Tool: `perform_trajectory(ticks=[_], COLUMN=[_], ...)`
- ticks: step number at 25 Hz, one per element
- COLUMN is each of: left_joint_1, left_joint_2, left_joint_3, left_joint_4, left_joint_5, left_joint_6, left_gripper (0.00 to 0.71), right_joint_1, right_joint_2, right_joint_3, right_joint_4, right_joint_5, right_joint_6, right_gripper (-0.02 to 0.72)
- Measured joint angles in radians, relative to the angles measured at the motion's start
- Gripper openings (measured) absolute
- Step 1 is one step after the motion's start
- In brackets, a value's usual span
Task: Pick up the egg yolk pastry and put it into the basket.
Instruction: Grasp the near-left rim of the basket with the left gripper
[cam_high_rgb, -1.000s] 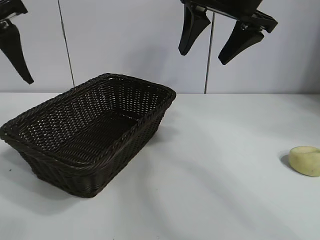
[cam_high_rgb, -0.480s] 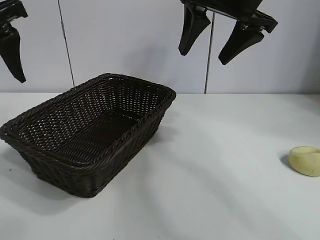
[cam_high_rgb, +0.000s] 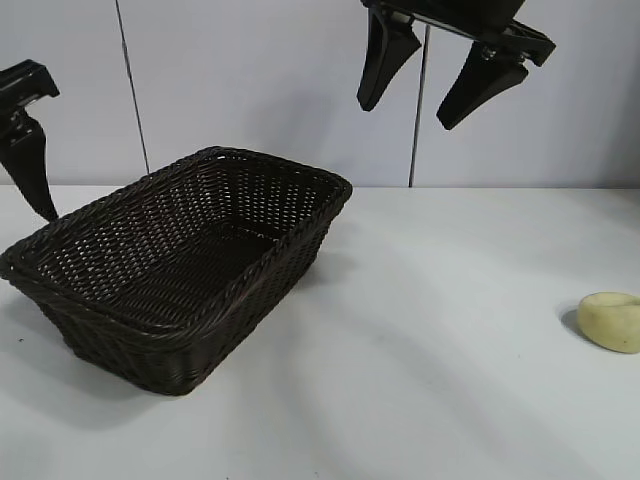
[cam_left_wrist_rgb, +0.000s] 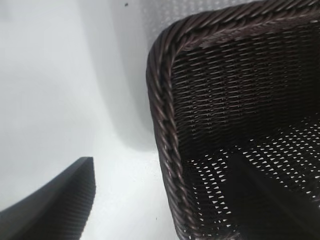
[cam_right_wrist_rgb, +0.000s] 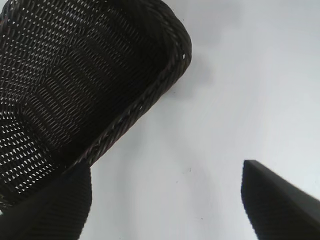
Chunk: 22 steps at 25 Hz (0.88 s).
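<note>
The pale yellow egg yolk pastry (cam_high_rgb: 610, 322) lies on the white table at the far right edge of the exterior view; neither wrist view shows it. The dark woven basket (cam_high_rgb: 243, 272) stands left of centre, with nothing visible inside it. My right gripper (cam_high_rgb: 405, 115) hangs open and empty high above the table, just right of the basket's far corner and far from the pastry. My left gripper (cam_left_wrist_rgb: 162, 157) is open and empty, its jaws still above the basket's rim (cam_left_wrist_rgb: 162, 115). One of its fingers (cam_high_rgb: 28, 165) shows at the exterior view's left edge.
The white table (cam_high_rgb: 450, 300) runs from the basket to the pastry, with a grey wall behind. The right wrist view shows the basket's corner (cam_right_wrist_rgb: 142, 105) and bare table between the open fingers (cam_right_wrist_rgb: 280, 200).
My left gripper has come down from the top left corner towards the basket's rim. The right gripper, basket and pastry have not moved.
</note>
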Motion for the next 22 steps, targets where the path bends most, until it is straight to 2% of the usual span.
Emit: perform_trajectory(ticks=[7,20,22], left_joint_1=[-0.001,-0.001,-0.001], left_joint_2=[0.085,0.312,0.321], left_joint_3=[0.0,0.0,0.0], left_joint_4=[-0.039,-0.096,-0.104], left_joint_5=[-0.018,-0.206,-0.212], left_joint_6=[0.06,0.095,0.095], left_gripper=[0.529,0.529,0.493], right_joint_1=[0.0,0.0,0.0], right_joint_2=[0.0,0.0,0.0], right_joint_3=[0.0,0.0,0.0], right_joint_4=[0.0,0.0,0.0], right_joint_5=[0.0,0.001,0.001], right_joint_6=[0.0,0.0,0.0], right_gripper=[0.59,0.59,0.59])
